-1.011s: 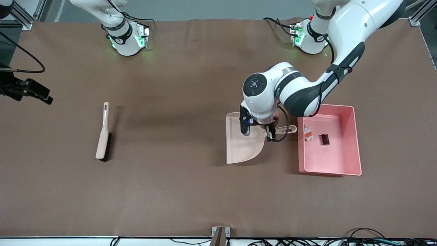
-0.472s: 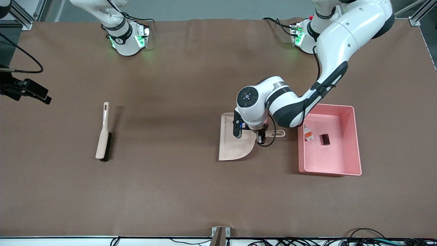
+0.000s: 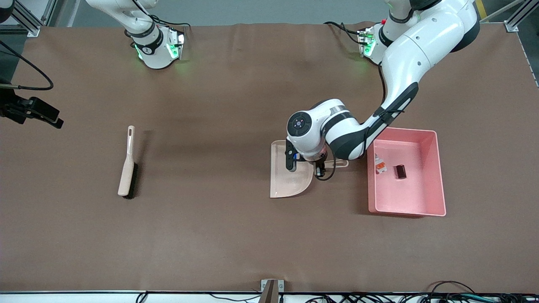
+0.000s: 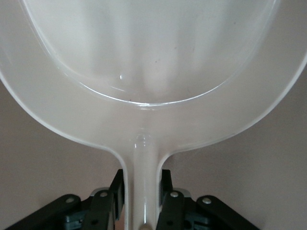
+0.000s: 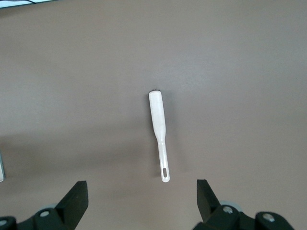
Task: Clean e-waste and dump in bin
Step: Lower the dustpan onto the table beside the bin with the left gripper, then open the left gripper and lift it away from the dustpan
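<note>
Brown table covering point(image 3: 219, 235), lightly creased

You're looking at a pink bin point(image 3: 438, 172) holding white-grey e-waste with orange marks point(image 3: 380, 164) beside a dark brown-black block point(image 3: 400, 171); beige dustpan point(image 3: 288, 181), black-bristled beige brush point(image 3: 127, 170), brown table point(image 3: 210, 227).

The dustpan point(image 3: 289, 179) was carried by the left gripper point(image 3: 319, 167) away from the bin point(image 3: 438, 168), toward the right arm's end.

Left gripper point(image 3: 318, 165) hangs low with jaws clamped; right gripper point(image 5: 141, 203), raised, waits with jaws spread.
</note>
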`<control>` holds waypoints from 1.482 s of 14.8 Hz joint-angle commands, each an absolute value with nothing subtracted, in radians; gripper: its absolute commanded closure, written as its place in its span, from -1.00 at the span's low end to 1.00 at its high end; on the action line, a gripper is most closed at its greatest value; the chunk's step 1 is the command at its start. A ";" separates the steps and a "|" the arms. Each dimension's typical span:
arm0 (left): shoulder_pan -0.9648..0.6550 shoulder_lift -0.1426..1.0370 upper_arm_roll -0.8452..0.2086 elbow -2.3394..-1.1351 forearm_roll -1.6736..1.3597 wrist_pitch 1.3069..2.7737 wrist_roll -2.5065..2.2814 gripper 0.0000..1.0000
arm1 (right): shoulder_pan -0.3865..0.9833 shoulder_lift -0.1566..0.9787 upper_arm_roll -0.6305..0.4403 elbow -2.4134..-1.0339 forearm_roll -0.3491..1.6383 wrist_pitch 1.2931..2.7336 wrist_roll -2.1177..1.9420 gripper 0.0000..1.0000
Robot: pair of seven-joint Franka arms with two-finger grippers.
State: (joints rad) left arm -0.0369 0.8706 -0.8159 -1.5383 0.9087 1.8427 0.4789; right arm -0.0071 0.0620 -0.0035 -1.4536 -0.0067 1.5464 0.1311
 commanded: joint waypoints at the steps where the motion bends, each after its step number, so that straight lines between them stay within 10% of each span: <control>1: -0.063 0.882 -0.810 -1.522 0.910 1.845 0.462 0.72 | -0.015 0.046 0.002 -1.468 -0.003 1.546 0.127 -1.00; 3: -0.066 0.881 -0.811 -1.525 0.907 1.842 0.364 0.08 | -0.015 0.046 0.002 -1.468 -0.003 1.545 0.127 -1.00; 5: -0.068 0.874 -0.811 -1.525 0.907 1.839 0.341 -0.97 | -0.015 0.046 0.002 -1.468 -0.003 1.545 0.127 -1.00; 22: 0.204 0.591 -0.815 -1.325 0.539 1.776 -0.059 -1.00 | -0.015 0.046 0.002 -1.468 -0.003 1.545 0.126 -1.00</control>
State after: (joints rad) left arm 0.1732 0.6372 -0.8190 -1.3236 0.6216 1.7941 0.0353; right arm -0.0071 0.0619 -0.0035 -1.4536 -0.0067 1.5463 0.1311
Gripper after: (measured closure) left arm 0.000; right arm 0.000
